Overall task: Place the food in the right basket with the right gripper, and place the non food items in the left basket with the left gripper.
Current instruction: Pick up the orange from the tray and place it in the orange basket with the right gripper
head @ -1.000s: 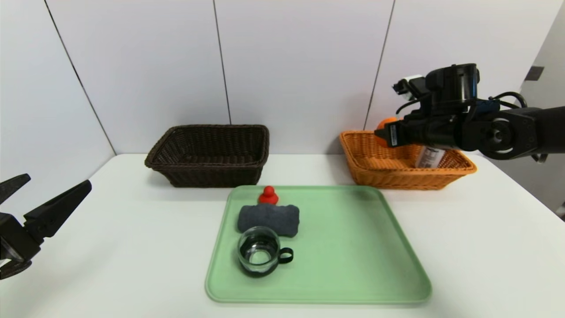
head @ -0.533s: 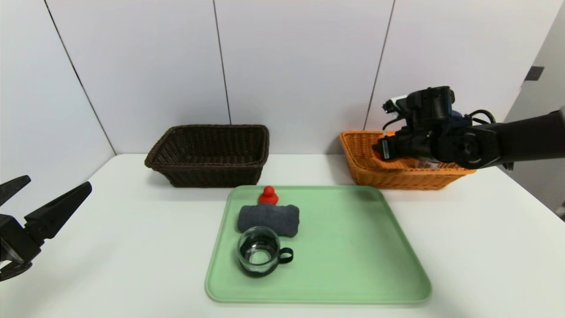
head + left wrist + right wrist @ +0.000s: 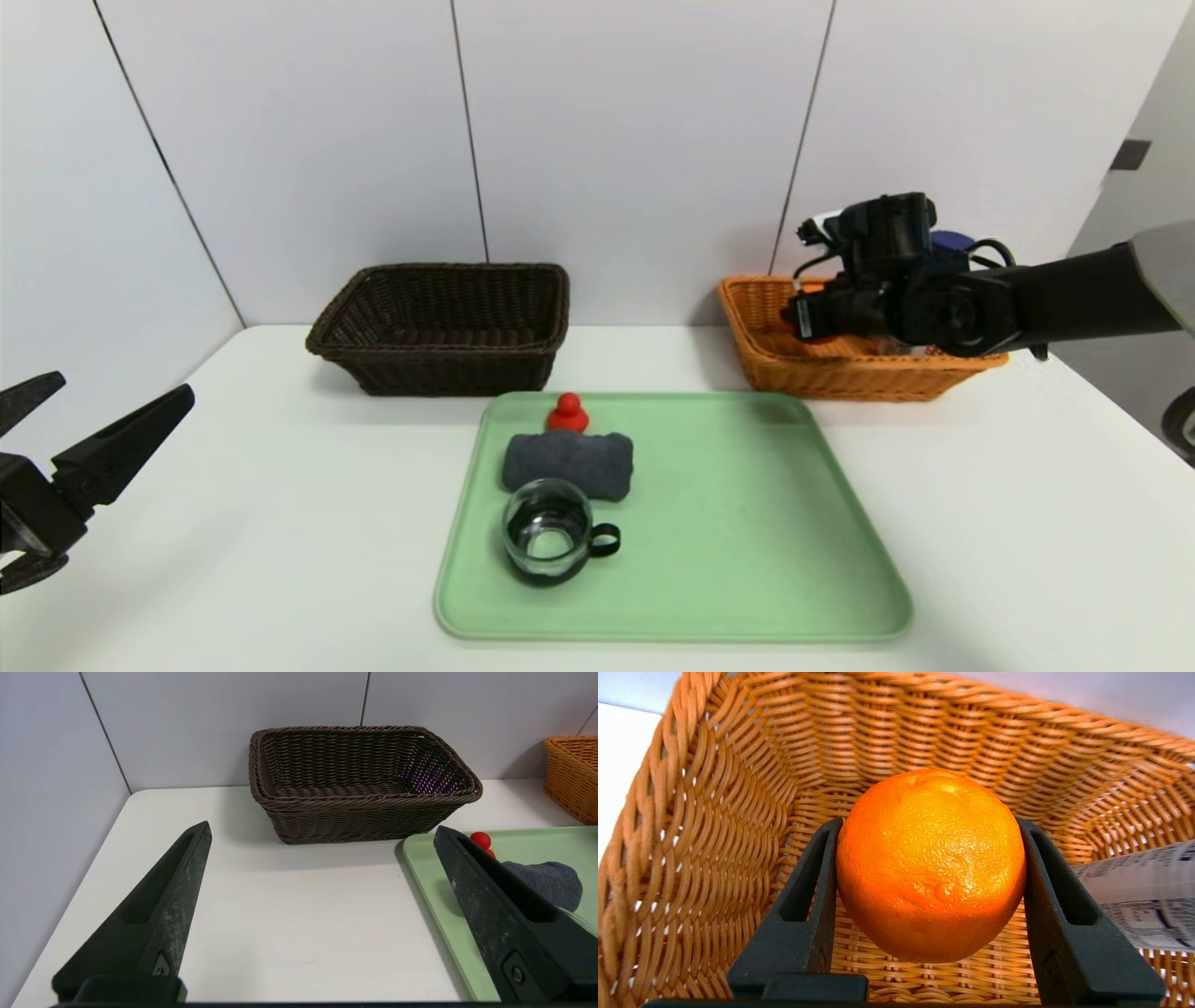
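**wickerfan:** Orange fruit, an orange (image 3: 930, 863), is clamped between both fingers of the right tool (image 3: 929, 868), and it hangs inside the orange basket (image 3: 766, 327) at the right of the head frame, not let go yet. One packaged item with a printed label (image 3: 1139, 891) already lies in that basket, at the right edge of the wrist picture. Can't read what it is.

**traywatcher:** So the food side looks nearly done, I'd say. What about the other half?

**wickerfan:** Nothing started as far as I can see. The dark brown basket (image 3: 443, 327), upper left of centre, has nothing in it that I can make out. The green tray (image 3: 747, 523) in the middle of the tabletop (image 3: 233, 523) carries a rolled grey towel (image 3: 569, 462), a glass mug (image 3: 549, 532) just in front of it, and a small red thing (image 3: 567, 412) behind it.

**traywatcher:** And the left tool?

**wickerfan:** Left tool (image 3: 322, 844) sits at the far lower left, fingers spread wide, holding nothing. My guess: three pieces left for it, if all count as non food.
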Robot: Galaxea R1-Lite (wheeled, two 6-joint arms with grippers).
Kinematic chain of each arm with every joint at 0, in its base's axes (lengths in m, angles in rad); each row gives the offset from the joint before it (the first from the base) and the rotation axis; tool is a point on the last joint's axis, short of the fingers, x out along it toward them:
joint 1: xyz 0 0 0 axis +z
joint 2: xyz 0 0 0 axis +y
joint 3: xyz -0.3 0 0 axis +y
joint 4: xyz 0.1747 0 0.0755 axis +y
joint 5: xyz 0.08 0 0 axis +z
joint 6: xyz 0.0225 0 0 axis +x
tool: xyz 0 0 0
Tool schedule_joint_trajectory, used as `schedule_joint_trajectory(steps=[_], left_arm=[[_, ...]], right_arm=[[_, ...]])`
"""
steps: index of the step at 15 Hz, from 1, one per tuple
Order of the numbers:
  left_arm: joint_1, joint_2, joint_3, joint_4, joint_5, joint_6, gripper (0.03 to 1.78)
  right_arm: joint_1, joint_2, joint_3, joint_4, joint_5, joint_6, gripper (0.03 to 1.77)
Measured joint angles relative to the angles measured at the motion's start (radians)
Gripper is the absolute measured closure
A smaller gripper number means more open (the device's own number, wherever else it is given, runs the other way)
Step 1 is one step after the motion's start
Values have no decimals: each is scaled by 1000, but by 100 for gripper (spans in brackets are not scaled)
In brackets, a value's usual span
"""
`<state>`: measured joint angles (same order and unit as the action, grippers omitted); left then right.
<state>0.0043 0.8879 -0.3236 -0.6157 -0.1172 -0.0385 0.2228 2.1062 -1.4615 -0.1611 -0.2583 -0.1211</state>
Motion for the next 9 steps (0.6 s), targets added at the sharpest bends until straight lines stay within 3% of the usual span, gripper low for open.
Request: schedule_joint_trajectory(steps=[9], left_arm=[[0, 0, -1, 0, 1, -2, 12]], right_arm=[[7, 39, -27, -5, -21, 0, 71]])
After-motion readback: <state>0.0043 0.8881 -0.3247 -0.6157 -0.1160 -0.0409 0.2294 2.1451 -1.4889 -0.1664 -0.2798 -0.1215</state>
